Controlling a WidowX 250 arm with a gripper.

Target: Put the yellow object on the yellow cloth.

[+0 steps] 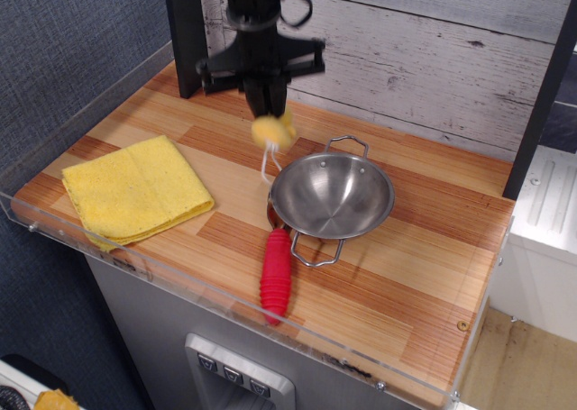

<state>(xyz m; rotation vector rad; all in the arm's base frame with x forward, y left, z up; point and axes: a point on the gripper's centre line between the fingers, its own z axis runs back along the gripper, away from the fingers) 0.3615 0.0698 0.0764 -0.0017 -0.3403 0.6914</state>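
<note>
While the tool (pixel 268 104) grips the yellow object (pixel 270 132) clear of the counter (pixel 406 248), string dangling beside the steel bowl (pixel 332 196), the yellow cloth (pixel 133 190) lies well apart, toward the counter's left front edge.

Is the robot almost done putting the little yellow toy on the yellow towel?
Not quite, about halfway. Done: the end effector has closed on the yellow object and holds it above the wooden counter, its white string dangling. In hand: carrying it, near the steel bowl. Left: move it over to the yellow cloth, which lies flat with nothing on it, then let go.
</note>
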